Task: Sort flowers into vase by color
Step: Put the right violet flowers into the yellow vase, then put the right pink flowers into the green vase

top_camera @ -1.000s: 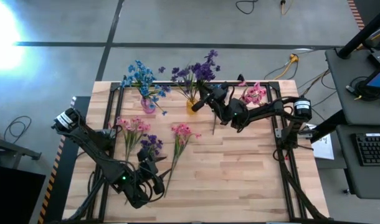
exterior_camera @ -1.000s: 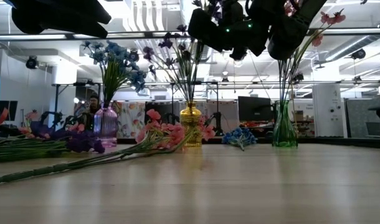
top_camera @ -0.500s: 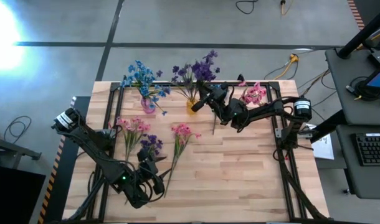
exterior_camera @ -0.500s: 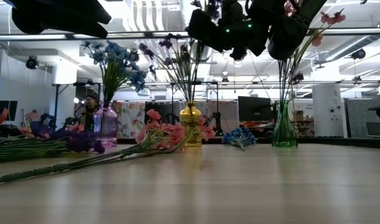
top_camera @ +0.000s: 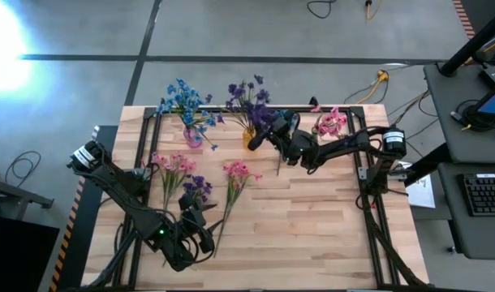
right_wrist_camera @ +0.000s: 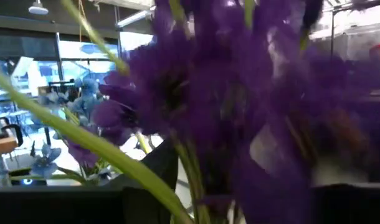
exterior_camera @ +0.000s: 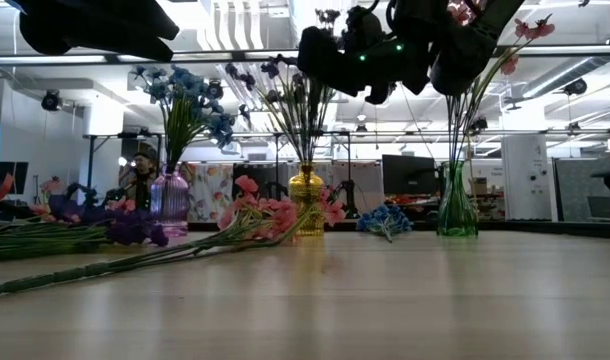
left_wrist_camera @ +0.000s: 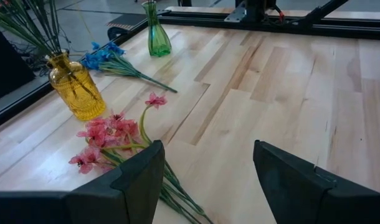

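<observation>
The right gripper (top_camera: 273, 132) hovers just beside the purple flowers (top_camera: 249, 97) in the yellow vase (top_camera: 251, 139); its jaws are slightly apart. The left gripper (top_camera: 197, 237) waits at the desk's (top_camera: 312, 219) near left, jaws apart and empty.

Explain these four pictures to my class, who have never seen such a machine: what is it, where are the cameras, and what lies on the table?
Two dark robot arms work at a pale wooden table. One camera looks down from above, one level across the tabletop, one from each wrist. Three glass vases stand at the back: a pink vase with blue flowers, a yellow vase with purple flowers, a green vase with pink flowers. A loose pink sprig and a loose purple sprig lie on the wood. The left gripper is open and empty. The right gripper is at the purple flowers; its jaws are slightly apart.
</observation>
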You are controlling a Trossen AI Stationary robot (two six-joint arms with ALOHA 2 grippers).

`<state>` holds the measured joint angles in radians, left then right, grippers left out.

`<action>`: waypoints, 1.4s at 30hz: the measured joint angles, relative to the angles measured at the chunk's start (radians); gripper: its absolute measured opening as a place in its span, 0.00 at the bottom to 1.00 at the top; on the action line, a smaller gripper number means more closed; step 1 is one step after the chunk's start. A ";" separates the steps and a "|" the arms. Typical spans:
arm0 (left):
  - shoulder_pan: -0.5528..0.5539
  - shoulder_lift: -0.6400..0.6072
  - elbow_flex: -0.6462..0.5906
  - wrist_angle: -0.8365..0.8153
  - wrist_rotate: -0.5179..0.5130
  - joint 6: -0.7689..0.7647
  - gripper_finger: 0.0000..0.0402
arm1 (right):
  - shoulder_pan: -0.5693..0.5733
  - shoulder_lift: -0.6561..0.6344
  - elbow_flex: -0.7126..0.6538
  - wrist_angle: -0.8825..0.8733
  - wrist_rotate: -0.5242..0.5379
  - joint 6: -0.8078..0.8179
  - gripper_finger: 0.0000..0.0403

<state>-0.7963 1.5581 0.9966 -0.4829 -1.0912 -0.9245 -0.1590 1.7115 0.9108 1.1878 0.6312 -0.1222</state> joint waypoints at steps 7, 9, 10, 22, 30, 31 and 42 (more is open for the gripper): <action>0.000 0.000 0.000 -0.005 0.000 0.000 0.57 | 0.016 0.000 0.000 -0.055 0.013 0.000 0.43; 0.000 0.000 0.000 -0.005 0.000 0.000 0.57 | 0.024 0.000 0.000 -0.080 0.032 0.000 0.47; 0.000 0.000 0.000 -0.005 0.000 0.000 0.57 | 0.028 0.000 0.000 -0.093 0.037 0.000 0.48; 0.000 0.000 0.000 -0.005 0.000 0.000 0.57 | 0.088 -0.002 0.000 -0.146 0.122 -0.045 0.65; 0.000 0.000 0.000 -0.005 0.001 -0.001 0.57 | 0.142 -0.005 0.000 -0.172 0.188 -0.075 0.70; 0.000 0.000 0.000 -0.004 0.001 -0.001 0.57 | 0.150 -0.007 0.000 -0.174 0.200 -0.080 0.70; 0.000 0.000 0.005 -0.009 0.134 -0.076 0.57 | 0.222 -0.046 0.000 -0.289 0.290 -0.050 0.71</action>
<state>-0.7963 1.5581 1.0020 -0.4915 -0.9570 -1.0004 0.0629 1.6659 0.9112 0.8985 0.9210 -0.1723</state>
